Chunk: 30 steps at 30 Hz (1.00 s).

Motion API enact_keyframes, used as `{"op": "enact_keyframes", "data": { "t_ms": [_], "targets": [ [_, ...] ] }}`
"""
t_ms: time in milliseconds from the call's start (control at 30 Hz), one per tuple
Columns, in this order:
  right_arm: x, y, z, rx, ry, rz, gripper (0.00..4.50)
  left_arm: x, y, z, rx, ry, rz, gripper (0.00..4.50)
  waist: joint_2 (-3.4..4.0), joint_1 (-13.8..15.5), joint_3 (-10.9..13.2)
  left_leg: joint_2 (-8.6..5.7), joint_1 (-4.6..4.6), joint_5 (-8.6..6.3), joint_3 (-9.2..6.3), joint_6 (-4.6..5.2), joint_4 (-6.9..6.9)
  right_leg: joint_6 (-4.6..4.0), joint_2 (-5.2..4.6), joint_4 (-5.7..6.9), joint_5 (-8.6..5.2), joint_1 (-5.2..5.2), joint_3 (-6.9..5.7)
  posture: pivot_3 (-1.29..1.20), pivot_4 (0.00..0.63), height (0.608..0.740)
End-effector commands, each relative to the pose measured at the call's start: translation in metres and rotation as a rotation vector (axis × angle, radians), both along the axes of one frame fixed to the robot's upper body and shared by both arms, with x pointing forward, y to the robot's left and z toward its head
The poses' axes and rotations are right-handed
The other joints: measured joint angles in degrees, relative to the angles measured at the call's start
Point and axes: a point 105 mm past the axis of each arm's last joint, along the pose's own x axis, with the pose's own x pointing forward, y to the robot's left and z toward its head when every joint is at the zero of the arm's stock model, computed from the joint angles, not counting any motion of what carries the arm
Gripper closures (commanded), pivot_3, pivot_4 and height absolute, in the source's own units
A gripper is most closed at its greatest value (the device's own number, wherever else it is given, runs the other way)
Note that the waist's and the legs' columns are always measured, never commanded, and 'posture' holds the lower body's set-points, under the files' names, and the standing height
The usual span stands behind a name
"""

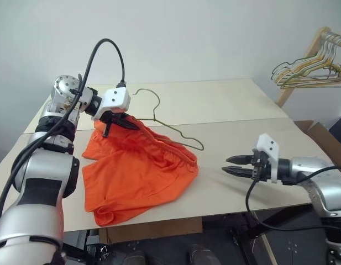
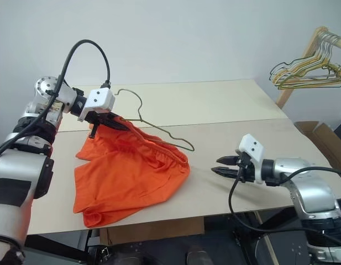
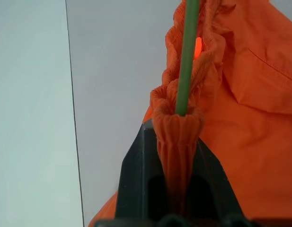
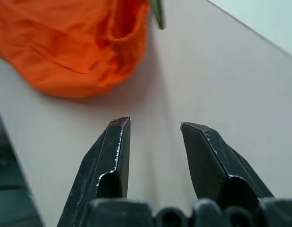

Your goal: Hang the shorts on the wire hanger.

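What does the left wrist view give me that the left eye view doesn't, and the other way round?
Left wrist view alone: the left gripper's fingers pinching the gathered waistband, with the wire hanger threaded through its folds. Left eye view alone: the hanger's hook, the right gripper open and apart from the cloth, the table, and the bunched hangers on a wooden rack. Both share: the shorts, the hanger, and the left gripper shut on the waistband.
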Motion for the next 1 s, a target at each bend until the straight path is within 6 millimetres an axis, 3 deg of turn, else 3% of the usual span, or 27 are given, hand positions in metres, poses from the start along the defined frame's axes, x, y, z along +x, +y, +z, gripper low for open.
{"op": "enact_keyframes", "data": {
  "t_ms": [33,233,467,500,667,800,1000],
  "targets": [
    [0.006,0.019,-0.007,0.052,0.049,-0.032,2.41,0.0,0.0,0.014,-0.017,-0.053,-0.016,4.5,0.0,0.05,0.0,0.0,0.0,0.0,-0.01,0.0,0.0,0.0,0.0,0.0,-0.01,0.0,-0.01,-0.07,0.0,0.74],
    [0.018,0.055,-0.024,0.139,0.107,-0.076,2.41,0.0,0.002,0.013,-0.018,-0.048,-0.007,4.5,0.0,0.29,0.0,-0.01,-0.12,0.0,-0.02,0.0,0.02,0.0,0.0,-0.08,-0.01,-0.04,-0.02,-0.06,0.0,0.74],
    [0.026,0.072,-0.026,0.196,0.159,-0.085,2.41,0.0,0.005,0.013,-0.025,-0.049,0.002,4.5,-0.01,0.43,0.0,-0.01,-0.14,0.0,-0.02,0.0,0.06,0.01,-0.03,-0.08,0.0,-0.03,-0.04,-0.05,0.0,0.74],
    [0.027,0.072,-0.027,0.201,0.174,-0.088,2.77,0.0,0.005,0.013,-0.026,-0.049,0.003,4.5,-0.01,0.41,0.0,-0.01,-0.13,0.0,-0.03,0.0,0.06,0.01,-0.03,-0.06,0.0,-0.03,-0.04,-0.05,0.0,0.74],
    [0.028,0.072,-0.029,0.2,0.212,-0.104,4.34,-0.001,0.006,0.014,-0.041,-0.057,-0.001,4.5,-0.01,0.35,0.0,-0.01,-0.13,0.0,-0.05,0.0,0.06,0.01,-0.03,-0.05,0.0,-0.03,-0.05,-0.04,0.0,0.74],
    [0.032,0.063,-0.024,0.228,0.229,-0.134,4.43,-0.007,0.008,0.018,-0.068,-0.065,-0.026,4.5,-0.01,0.33,0.0,-0.01,-0.14,0.0,-0.07,0.0,0.06,0.01,-0.02,-0.04,0.0,-0.04,-0.05,-0.05,0.0,0.74],
    [0.027,0.037,0.002,0.34,0.287,-0.084,4.43,-0.023,0.016,0.021,-0.022,-0.067,-0.091,4.5,-0.01,0.35,0.0,0.0,-0.14,0.0,-0.09,0.0,0.06,0.01,-0.04,-0.03,0.0,-0.04,-0.04,-0.06,0.0,0.74]
  ]
}}
